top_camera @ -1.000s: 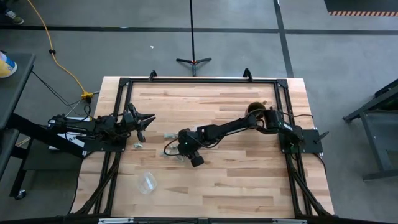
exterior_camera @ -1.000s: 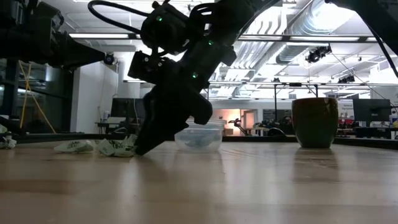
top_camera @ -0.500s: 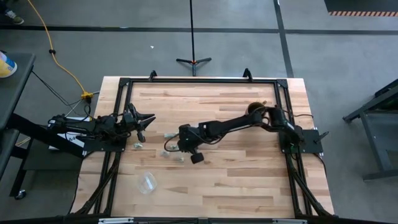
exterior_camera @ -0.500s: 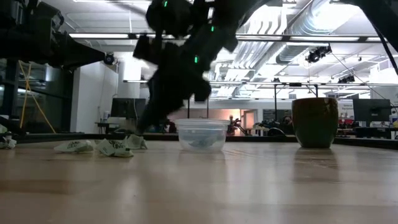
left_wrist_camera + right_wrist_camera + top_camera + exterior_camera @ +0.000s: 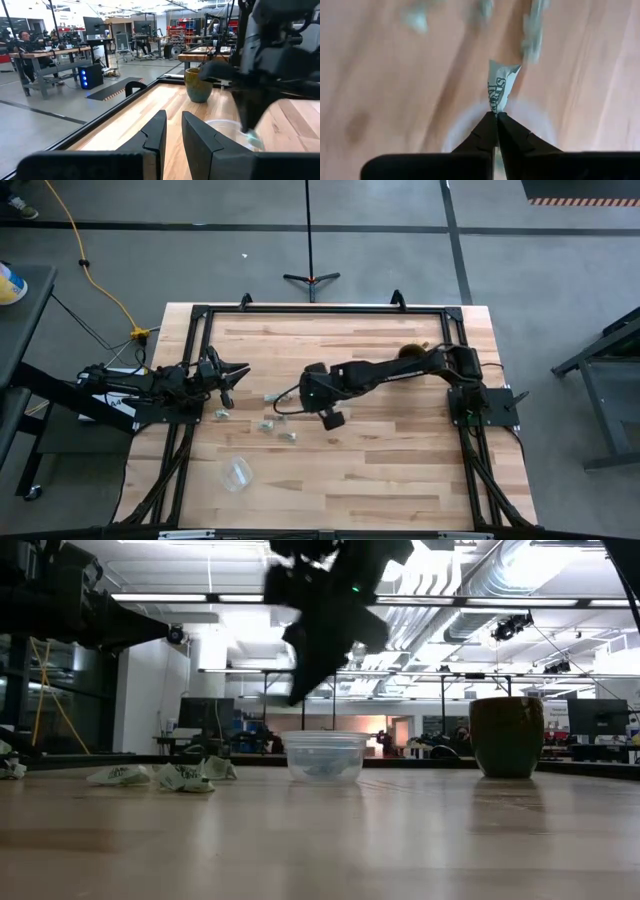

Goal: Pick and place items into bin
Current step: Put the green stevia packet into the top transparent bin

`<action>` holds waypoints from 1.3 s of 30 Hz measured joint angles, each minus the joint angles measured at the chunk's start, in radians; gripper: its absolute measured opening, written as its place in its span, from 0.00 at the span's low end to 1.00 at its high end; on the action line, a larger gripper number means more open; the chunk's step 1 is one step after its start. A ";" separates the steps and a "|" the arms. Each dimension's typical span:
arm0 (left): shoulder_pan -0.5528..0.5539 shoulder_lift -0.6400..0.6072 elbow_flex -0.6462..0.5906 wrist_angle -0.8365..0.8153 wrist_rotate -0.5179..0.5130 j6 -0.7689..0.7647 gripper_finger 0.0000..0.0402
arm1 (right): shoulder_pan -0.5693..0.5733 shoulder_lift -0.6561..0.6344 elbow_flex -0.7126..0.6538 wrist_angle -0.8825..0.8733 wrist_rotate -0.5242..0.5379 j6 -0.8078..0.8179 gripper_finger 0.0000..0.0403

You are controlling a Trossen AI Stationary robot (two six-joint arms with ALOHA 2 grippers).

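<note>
My two arms are dark, jointed, black-cabled. Left gripper (image 5: 171, 137): matte black angular fingers with bevelled edges. Right gripper (image 5: 496, 125): tapered black fingers; green indicator light on its wrist.

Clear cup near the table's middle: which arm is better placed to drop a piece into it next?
Right. The right gripper already pinches a pale piece and hangs above the clear cup. The left gripper waits at the table's left edge, holding nothing.

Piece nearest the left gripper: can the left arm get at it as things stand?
Probably yes. The piece lies close by the open left gripper, with nothing between them; the right gripper, holding another piece, is off mid-table.
</note>
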 joint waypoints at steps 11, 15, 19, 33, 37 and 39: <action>0.000 0.000 0.000 0.000 0.000 0.000 0.24 | -0.057 0.004 -0.002 -0.149 0.063 0.131 0.08; 0.000 0.000 0.000 0.000 0.000 0.000 0.24 | -0.069 0.004 -0.002 -0.151 0.052 0.136 0.19; 0.000 0.000 0.000 0.000 0.000 0.000 0.24 | -0.068 0.004 -0.002 -0.120 0.044 0.140 0.33; 0.000 0.000 0.000 -0.002 0.000 0.000 0.24 | -0.005 0.029 -0.078 0.460 -0.326 0.172 0.56; 0.000 0.000 0.000 -0.002 0.000 0.000 0.24 | 0.054 0.039 -0.116 0.531 -0.248 0.173 0.55; 0.000 0.000 0.000 0.000 0.000 0.000 0.24 | 0.088 0.061 -0.128 0.603 -0.219 0.173 0.54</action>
